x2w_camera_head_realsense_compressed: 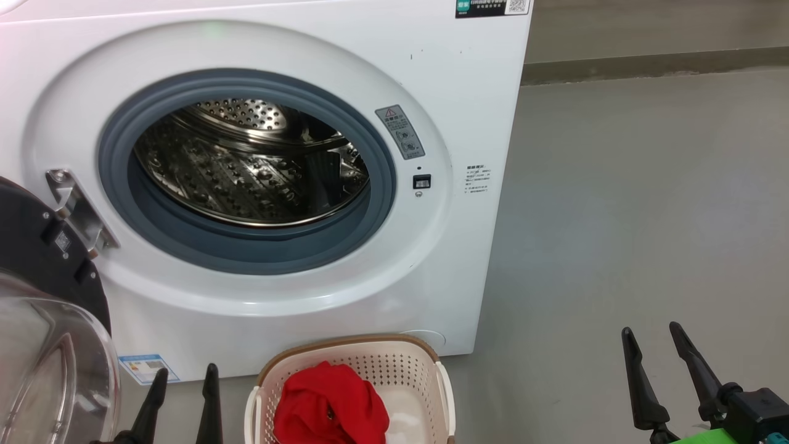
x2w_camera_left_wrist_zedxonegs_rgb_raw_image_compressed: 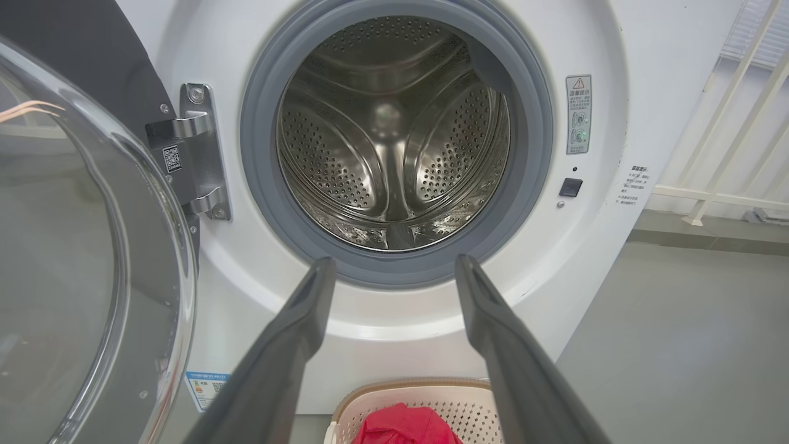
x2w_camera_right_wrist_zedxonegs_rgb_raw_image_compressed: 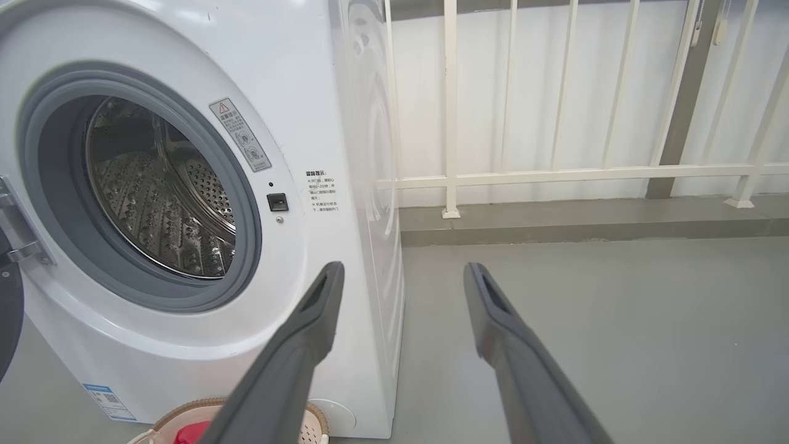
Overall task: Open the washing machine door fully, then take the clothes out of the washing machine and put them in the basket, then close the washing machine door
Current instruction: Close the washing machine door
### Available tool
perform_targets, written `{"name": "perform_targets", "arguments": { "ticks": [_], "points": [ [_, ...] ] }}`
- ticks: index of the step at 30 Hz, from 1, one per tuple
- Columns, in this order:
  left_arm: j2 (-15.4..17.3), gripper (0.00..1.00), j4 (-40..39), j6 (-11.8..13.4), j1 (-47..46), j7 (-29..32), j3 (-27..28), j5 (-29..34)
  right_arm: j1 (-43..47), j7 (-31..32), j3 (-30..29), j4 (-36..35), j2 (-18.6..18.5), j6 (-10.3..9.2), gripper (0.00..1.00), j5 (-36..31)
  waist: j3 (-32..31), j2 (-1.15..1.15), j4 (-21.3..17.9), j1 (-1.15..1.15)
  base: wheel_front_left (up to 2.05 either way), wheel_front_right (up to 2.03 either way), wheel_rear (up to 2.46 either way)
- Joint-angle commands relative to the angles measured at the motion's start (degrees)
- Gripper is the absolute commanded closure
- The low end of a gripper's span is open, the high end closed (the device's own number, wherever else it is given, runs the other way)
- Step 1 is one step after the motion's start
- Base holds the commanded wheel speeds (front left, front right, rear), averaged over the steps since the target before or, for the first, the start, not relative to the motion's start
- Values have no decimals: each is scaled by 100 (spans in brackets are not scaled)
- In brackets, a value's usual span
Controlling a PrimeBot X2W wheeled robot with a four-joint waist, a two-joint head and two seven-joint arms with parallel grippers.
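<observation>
Progress: bright red fabric garment [x2w_camera_head_realsense_compressed: 330, 404] already in cream perforated plastic basket [x2w_camera_head_realsense_compressed: 345, 343] at 6 o'clock, white front-loading washing machine [x2w_camera_head_realsense_compressed: 468, 111] empty; black-rimmed glass door [x2w_camera_head_realsense_compressed: 31, 246] at 9 o'clock awaits closing; left fingers [x2w_camera_head_realsense_compressed: 150, 407] and right fingers [x2w_camera_head_realsense_compressed: 638, 376] spread, empty.

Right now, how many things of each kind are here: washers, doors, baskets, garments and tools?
washer: 1
door: 1
basket: 1
garment: 1
tools: 2, left tool and right tool
total: 6
</observation>
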Motion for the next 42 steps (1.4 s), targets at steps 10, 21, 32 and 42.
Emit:
{"name": "perform_targets", "arguments": {
  "ticks": [10, 21, 32, 42],
  "points": [
    [131, 0, -176, 141, -74, -29, 187, -79, -112, -37, 185, -131, -82, 34, 0, -34, -36, 0, 9, 0, -6, 5, 2],
    [157, 0, -248, 210, -37, 49, 150, -123, -119, -37, 157, -129, -82, 34, 0, -28, 3, 0, 12, 0, -114, 112, 3],
    [182, 0, -368, 139, -39, 12, 56, -151, -164, -37, 141, -121, -82, 34, 0, -33, 79, 0, 28, 0, -156, 156, 0],
    [223, 0, -455, 120, -47, -4, -31, -128, -201, -37, 141, -107, -82, 34, 0, 12, 106, 0, 81, 0, -26, 26, 0]
  ]
}}
